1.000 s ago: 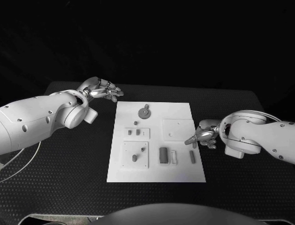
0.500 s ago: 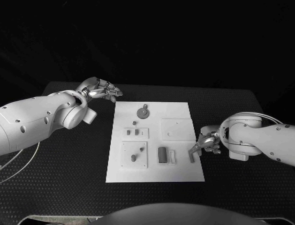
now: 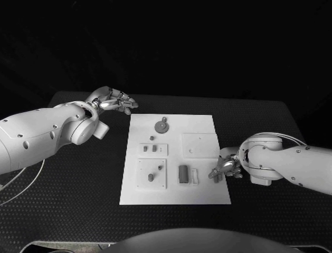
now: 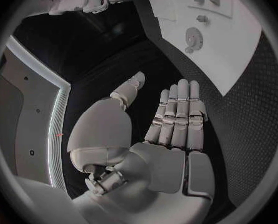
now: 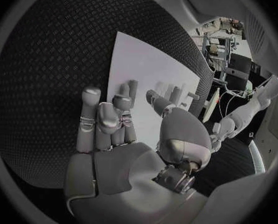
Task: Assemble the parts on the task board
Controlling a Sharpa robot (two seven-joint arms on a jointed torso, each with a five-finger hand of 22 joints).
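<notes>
Black textured table (image 3: pixel 74 179), dark unlit bkgd, cluttered lab w/ equipment (image 5: pixel 223 40)

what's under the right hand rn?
The right hand hangs over the task board's right edge, where a small grey part lay a second ago. That part is now covered by the fingers; whether they grip it cannot be told. White board shows around them.
</notes>
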